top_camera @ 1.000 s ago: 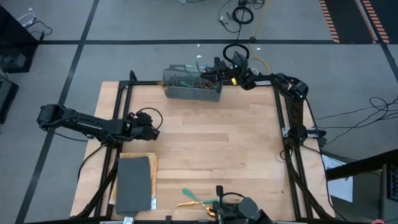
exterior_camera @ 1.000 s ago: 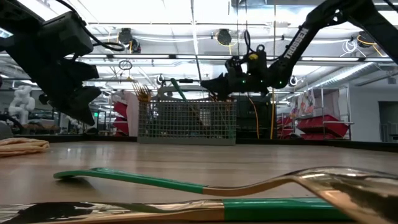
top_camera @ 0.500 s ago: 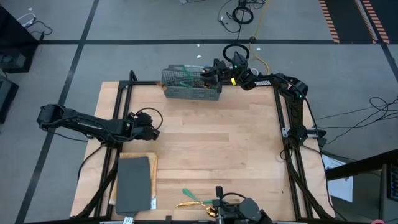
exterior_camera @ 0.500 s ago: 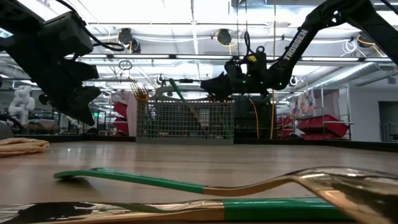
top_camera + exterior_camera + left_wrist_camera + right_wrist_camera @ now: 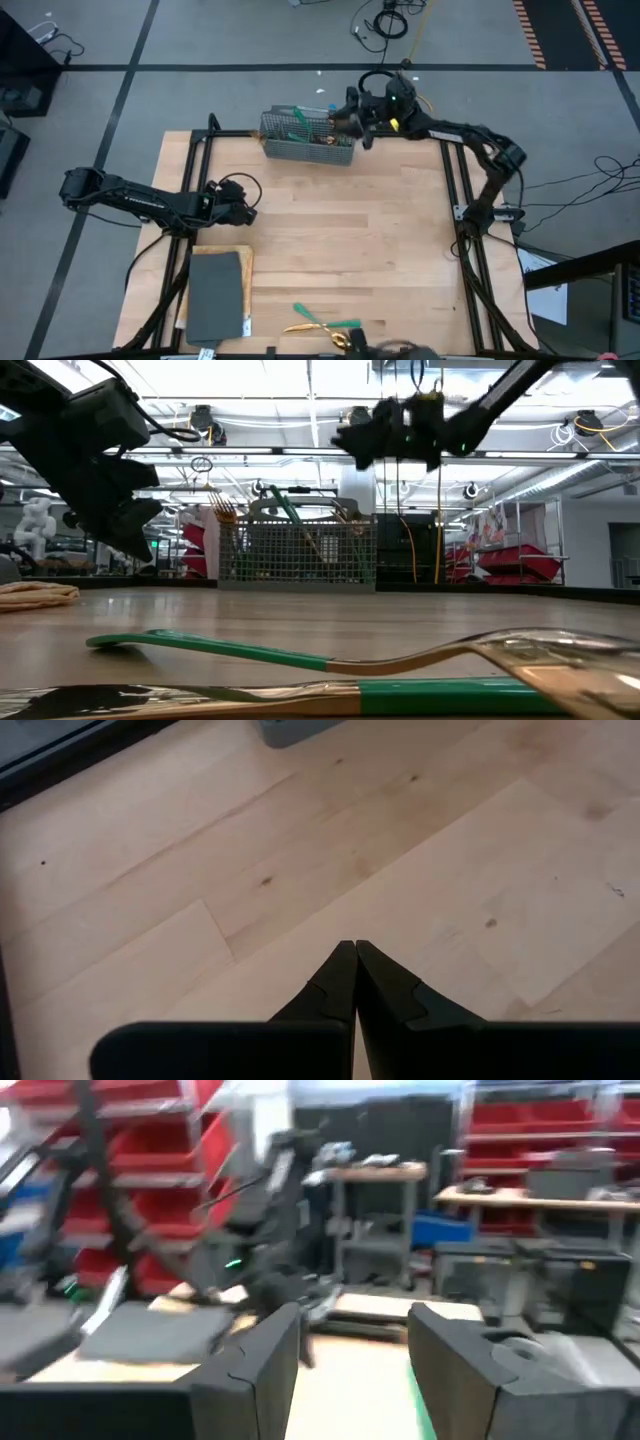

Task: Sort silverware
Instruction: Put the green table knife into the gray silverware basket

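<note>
Since the earlier frames, the right gripper (image 5: 352, 120) has been raised from the basket's rim to a position well above it, as is seen in the low view, and the basket's far end has been left slightly shifted.

Tabletop (image 5: 340, 230): a pale wooden surface framed by dark rails, seen whole in the high view.

Left arm: stretched in from the left edge, with the left gripper (image 5: 243, 207) held low over the wood near the left side. In the left wrist view its jaws are seen pressed together with nothing between them, over bare boards.

Right arm: reached across the far right corner. In the right wrist view its fingers (image 5: 250, 1370) are seen parted and empty, pointed out across the tabletop.

Grey pad (image 5: 215, 295): laid flat near the front left corner on a tan cloth.

Wire-mesh basket (image 5: 308, 139): set at the far edge, just beside and below the right gripper. Several pieces of silverware (image 5: 298, 124) are stood in it, teal handles and gold heads showing above the rim; the exact compartments cannot be told.

Loose silverware: a gold-headed, teal-handled piece (image 5: 320, 324) is laid near the front edge, and a second piece (image 5: 300, 698) is seen just in front of it in the low view.
</note>
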